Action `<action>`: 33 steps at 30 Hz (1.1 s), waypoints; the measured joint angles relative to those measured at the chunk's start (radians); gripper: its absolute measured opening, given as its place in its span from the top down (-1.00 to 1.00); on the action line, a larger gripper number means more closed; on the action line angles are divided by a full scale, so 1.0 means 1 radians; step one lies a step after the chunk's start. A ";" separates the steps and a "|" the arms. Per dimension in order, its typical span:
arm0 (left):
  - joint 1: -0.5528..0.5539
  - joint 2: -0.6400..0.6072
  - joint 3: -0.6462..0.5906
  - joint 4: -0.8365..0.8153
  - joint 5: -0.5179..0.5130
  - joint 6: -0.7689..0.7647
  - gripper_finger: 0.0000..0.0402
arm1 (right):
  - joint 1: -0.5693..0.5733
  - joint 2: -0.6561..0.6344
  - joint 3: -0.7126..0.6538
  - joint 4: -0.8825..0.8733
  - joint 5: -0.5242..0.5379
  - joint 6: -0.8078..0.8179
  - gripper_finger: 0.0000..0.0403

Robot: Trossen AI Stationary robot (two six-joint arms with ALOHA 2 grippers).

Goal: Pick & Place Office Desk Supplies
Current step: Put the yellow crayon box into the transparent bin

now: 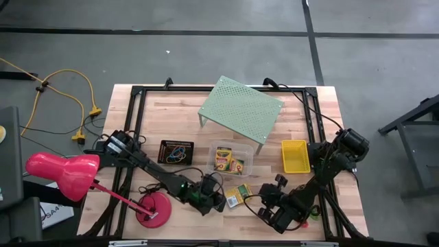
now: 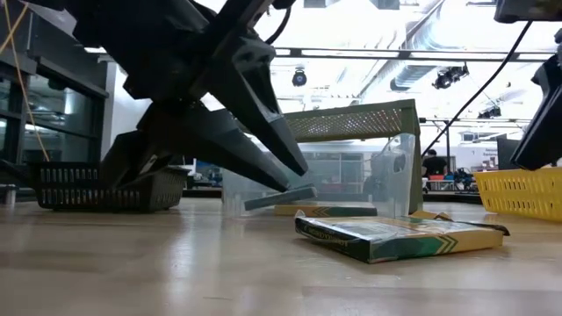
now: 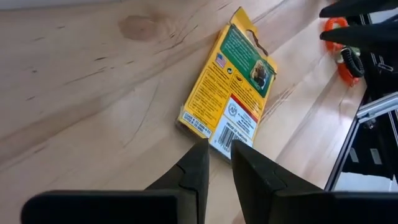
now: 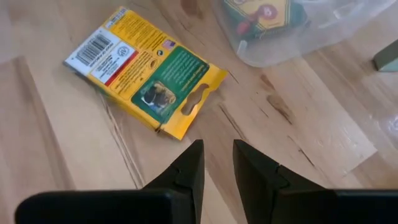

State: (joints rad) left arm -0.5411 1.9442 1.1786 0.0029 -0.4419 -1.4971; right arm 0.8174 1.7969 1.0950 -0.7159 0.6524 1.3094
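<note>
Flat on the pale, grained wooden tabletop lies one glossy green-and-yellow card box, just in front of the clear plastic tub, which holds two more such boxes. Left gripper and right gripper flank the loose box, each claw slightly spread and pinching nothing. Beside the tub sit one black mesh tray of thin coloured rubber bands and one yellow slotted basket.

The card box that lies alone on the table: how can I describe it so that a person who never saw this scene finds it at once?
Start from the pale green perforated shelf at the back of the table and come forward to the clear tub in front of it. Just past the tub, between the left gripper and the right gripper, lies a green-and-yellow card box. It alone rests flat on bare wood; the others are in the tub.
</note>
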 joint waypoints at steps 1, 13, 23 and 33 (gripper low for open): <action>-0.002 0.000 0.000 -0.003 0.000 0.000 0.68 | -0.005 0.003 0.000 0.001 -0.003 0.002 0.64; -0.034 0.024 -0.001 -0.047 -0.018 -0.016 0.68 | -0.060 0.057 -0.001 0.019 -0.037 0.003 0.64; -0.034 0.050 0.000 -0.041 -0.009 -0.008 0.68 | -0.100 0.056 0.000 0.076 -0.079 -0.026 0.64; -0.034 0.049 0.000 0.034 -0.006 0.070 0.68 | -0.127 0.111 0.000 0.145 -0.122 -0.031 0.64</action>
State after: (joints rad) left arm -0.5747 1.9930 1.1790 0.0367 -0.4474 -1.4267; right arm 0.6899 1.9083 1.0946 -0.5706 0.5305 1.2781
